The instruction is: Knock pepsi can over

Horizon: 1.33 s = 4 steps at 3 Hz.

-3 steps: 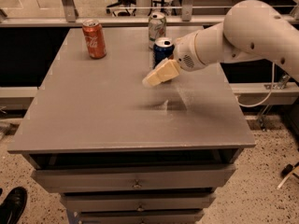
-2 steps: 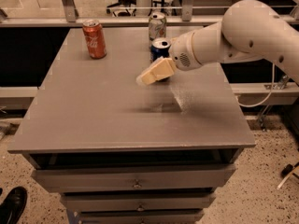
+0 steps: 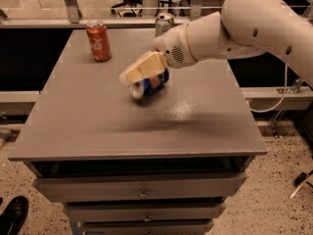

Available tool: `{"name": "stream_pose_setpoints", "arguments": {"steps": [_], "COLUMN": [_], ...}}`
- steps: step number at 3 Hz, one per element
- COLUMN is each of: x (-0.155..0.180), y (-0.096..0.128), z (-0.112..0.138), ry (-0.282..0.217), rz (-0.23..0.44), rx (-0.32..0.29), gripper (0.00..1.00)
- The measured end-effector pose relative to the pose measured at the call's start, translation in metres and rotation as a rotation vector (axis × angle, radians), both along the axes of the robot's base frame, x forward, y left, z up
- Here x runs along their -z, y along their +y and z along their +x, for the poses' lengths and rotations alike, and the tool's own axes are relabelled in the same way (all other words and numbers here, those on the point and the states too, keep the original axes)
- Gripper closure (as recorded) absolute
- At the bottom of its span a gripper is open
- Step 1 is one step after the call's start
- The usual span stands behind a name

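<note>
On the table — just beneath the pincer — the pepsi can lies tipped.

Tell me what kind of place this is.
Probably an office or lab: a grey drawer cabinet, a speckled hard floor, and chair bases behind a rail. The robot's hand is just above the tipped pepsi can, mid-tabletop.

The gripper is held above the middle of the table, against the tilted pepsi can. The back edge is obstructed by a red can at the left and a pale can behind the arm. Open surface is found in front.
</note>
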<state>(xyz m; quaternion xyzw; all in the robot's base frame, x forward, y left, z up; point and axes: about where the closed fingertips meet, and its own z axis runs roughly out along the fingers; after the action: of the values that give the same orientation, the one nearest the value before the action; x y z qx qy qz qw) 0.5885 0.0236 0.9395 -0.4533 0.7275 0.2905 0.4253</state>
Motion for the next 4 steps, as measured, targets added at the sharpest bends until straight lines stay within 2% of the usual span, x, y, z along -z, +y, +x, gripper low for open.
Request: {"name": "stream_pose_setpoints", "arguments": {"steps": [1, 2, 3, 4], "x": [-0.004, 0.003, 0.006, 0.006], "y": [0.024, 0.023, 0.014, -0.005], "z": [-0.02, -0.021, -0.018, -0.011], "ry": [0.029, 0.025, 0.002, -0.03], "rz": [0.02, 0.014, 0.003, -0.013], "rx": [-0.036, -0.045, -0.039, -0.02], "gripper": [0.0, 0.0, 0.0, 0.0]}}
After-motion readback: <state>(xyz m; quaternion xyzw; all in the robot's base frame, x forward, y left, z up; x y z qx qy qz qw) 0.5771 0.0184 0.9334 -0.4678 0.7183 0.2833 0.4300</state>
